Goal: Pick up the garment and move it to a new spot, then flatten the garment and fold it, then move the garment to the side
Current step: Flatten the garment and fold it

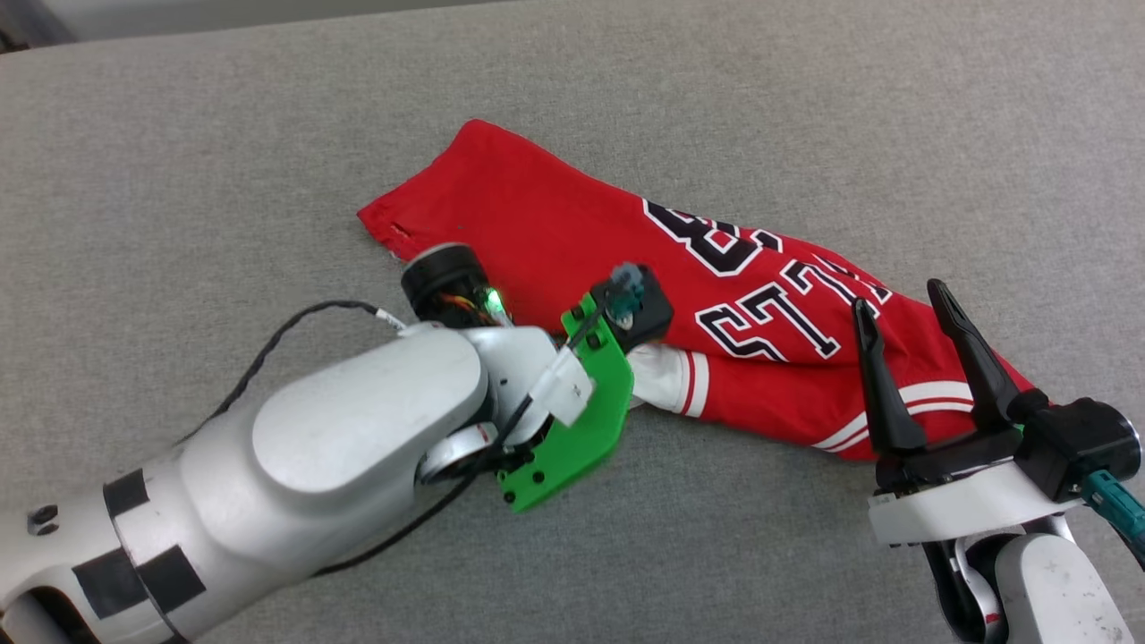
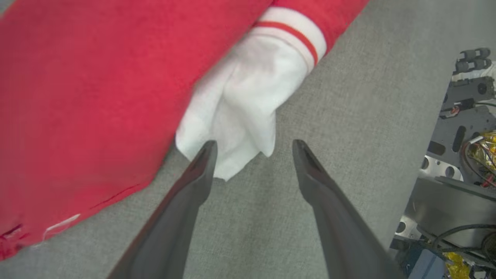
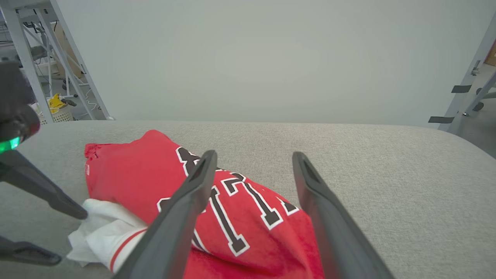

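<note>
At the lower left of the head view the pale left arm (image 1: 313, 447) reaches up and to the right, toward the middle of the frame. In the left wrist view the left gripper (image 2: 254, 142) is spread wide and holds nothing. One fingertip is at the edge of the white sleeve (image 2: 248, 97), but I cannot tell if it touches. At the lower right of the head view the right gripper (image 1: 897, 295) is also wide apart and empty, with its fingers in front of the striped end of the garment (image 1: 555, 224). The garment lies crumpled across the middle of the grey table (image 1: 179, 161), running from the upper left to the lower right. Its black lettering (image 1: 769, 304) faces up. In the right wrist view a plain pale wall (image 3: 248, 58) is behind the table.
</note>
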Motion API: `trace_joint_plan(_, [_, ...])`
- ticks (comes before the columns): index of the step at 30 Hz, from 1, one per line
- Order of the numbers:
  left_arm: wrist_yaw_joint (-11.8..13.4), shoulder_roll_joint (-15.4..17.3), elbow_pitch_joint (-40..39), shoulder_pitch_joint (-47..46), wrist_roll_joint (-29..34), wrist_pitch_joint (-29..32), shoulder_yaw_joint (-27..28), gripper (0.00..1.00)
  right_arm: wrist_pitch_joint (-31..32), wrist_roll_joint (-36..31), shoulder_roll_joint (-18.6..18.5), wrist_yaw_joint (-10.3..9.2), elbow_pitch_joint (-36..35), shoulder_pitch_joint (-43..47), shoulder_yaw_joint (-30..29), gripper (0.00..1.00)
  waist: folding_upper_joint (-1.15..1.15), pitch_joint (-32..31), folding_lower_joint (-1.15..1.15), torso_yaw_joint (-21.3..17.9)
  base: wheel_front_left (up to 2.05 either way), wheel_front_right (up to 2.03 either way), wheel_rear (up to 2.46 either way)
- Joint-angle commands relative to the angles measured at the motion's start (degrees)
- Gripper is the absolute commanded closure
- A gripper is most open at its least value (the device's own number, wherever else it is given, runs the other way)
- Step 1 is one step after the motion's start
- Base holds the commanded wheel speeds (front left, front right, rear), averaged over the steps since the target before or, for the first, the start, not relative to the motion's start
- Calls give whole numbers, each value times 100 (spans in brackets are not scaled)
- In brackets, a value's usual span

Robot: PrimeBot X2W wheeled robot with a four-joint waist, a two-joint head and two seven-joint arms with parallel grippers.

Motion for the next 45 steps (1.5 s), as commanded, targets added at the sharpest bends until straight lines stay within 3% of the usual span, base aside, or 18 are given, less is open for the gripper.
trace_joint_plan(1, [-15, 73, -98, 189, 79, 172, -2, 0, -52, -36, 34, -4, -31, -127, 15, 0, 0, 259, -1, -180, 0, 0, 0])
trace_joint_plan(5, [-15, 147, -183, 357, 412, 443, -3, 0, -52, -35, 83, -4, -43, -257, 26, 0, 0, 468, -1, -241, 0, 0, 0])
trace_joint_plan(12, [-15, 161, 171, 311, 867, 109, -4, 0, -52, -25, 150, -4, -25, -435, 69, 0, 0, 731, -1, -283, 0, 0, 0])
trace_joint_plan(17, [-15, 152, 399, 414, 969, 210, -4, 0, -52, -23, 175, -4, 31, -488, 126, 0, 0, 772, -1, -279, 0, 0, 0])
trace_joint_plan(18, [-15, 164, 430, 439, 1017, 186, -4, 83, -52, -20, 180, -4, 52, -486, 147, 0, 0, 753, -1, -286, 0, 0, 0])
trace_joint_plan(19, [-15, 166, 477, 452, 1027, 91, -4, 100, -52, -20, 183, -4, 71, -480, 161, 0, 0, 725, -1, -287, 0, 0, 0])
trace_joint_plan(25, [-15, 228, 532, 367, 946, -1093, -4, 100, -52, -6, 116, -4, 186, -247, 99, 0, 0, 246, -1, -40, 0, 0, 0])
trace_joint_plan(32, [-2, 848, 480, 369, 789, -2212, 76, 100, -52, 30, 19, -4, 259, 58, 61, 0, 0, -338, -1, 419, 0, 0, 0])
trace_joint_plan(45, [904, 2039, 543, 1866, 27, -3033, 437, 100, -52, 14, -138, -4, 380, 400, -72, 0, 0, -762, -1, 1002, 0, 0, 0])
